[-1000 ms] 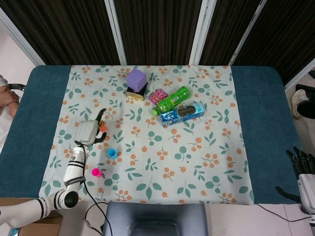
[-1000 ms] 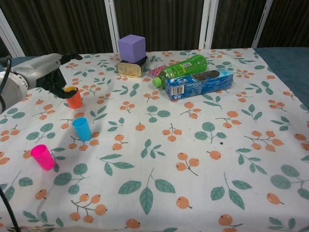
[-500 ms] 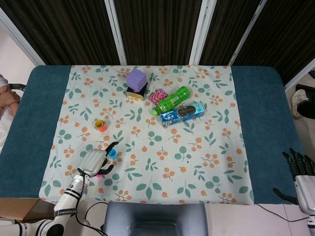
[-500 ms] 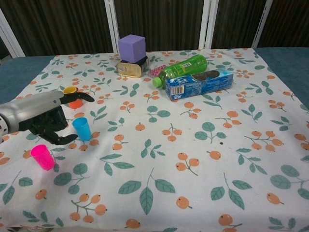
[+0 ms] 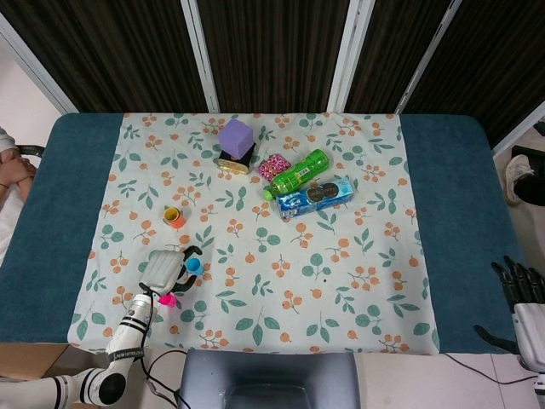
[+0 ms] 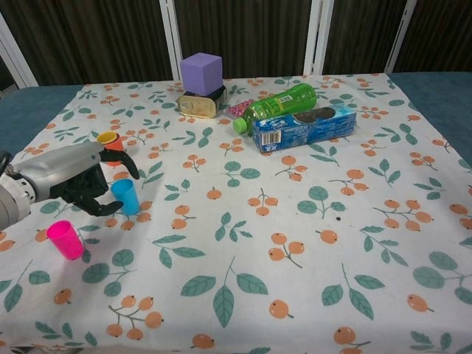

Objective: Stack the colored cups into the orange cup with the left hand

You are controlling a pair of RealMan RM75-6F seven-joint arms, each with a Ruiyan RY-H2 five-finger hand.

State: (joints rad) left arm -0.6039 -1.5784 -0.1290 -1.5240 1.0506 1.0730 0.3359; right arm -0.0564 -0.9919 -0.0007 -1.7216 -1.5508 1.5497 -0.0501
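Note:
The orange cup (image 5: pixel 173 218) (image 6: pixel 112 150) stands upright on the left of the floral cloth, and a yellow rim shows at its top. Closer to me stands the blue cup (image 5: pixel 194 266) (image 6: pixel 125 196), with the pink cup (image 5: pixel 168 299) (image 6: pixel 65 239) nearest the front edge. My left hand (image 5: pixel 162 268) (image 6: pixel 74 181) hovers just left of the blue cup. Its fingers curve toward the cup, and I see no grip on it. Off the table's right front corner, my right hand (image 5: pixel 524 294) holds nothing and its fingers are spread.
At the back stand a purple cube (image 5: pixel 236 136) on a dark tin, a pink snack bag (image 5: pixel 273 164), a lying green bottle (image 5: pixel 296 173) and a blue biscuit pack (image 5: pixel 316 197). A grey chair back (image 5: pixel 268 379) sits at the front edge.
My left hand left the orange cup, swung back toward the front edge, and now sits a little forward beside the blue cup. The cups have not moved.

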